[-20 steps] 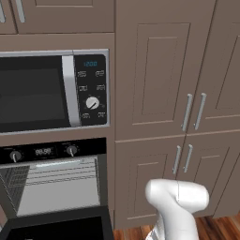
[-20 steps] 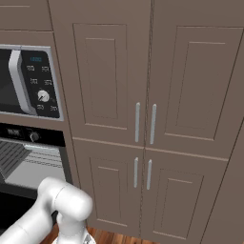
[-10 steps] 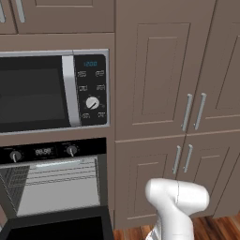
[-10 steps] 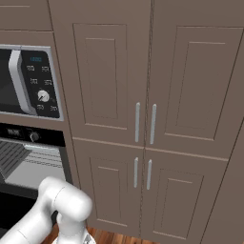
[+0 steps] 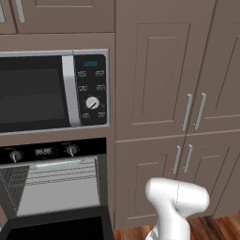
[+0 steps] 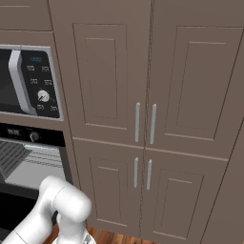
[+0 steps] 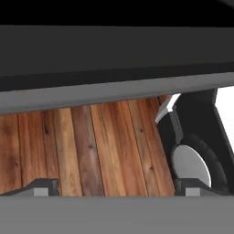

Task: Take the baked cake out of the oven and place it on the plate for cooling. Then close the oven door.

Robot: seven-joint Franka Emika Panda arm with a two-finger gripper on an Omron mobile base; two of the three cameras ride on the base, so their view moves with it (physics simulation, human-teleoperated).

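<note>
Leftmost in the left base view, the oven is seen with its cavity exposed: grey racks run horizontally across a pale interior, below a black control strip with two small knobs and a digital display. The oven door is dropped open at the bottom edge of that view, its dark panel lying roughly flat and pointing out toward the robot, its long axis running left to right. No cake can be made out on the visible racks. Above the oven sits the microwave (silver-trimmed, with a keypad and a white dial).

To the right, tall brown cabinets with paired vertical bar handles are shown, more fully in the right base view, where the oven is cut to a sliver at the left edge. The white arm bends downward in front of the lower cabinets, just right of the open door.

What neither base view gives is supplied by the hand view: wooden floor planks seen beneath a wide dark slab with a grey edge crossing the upper frame, possibly the door's underside, though this cannot be confirmed. The gripper is spread wide, its fingertips far apart and nothing between them, with open floor ahead.
</note>
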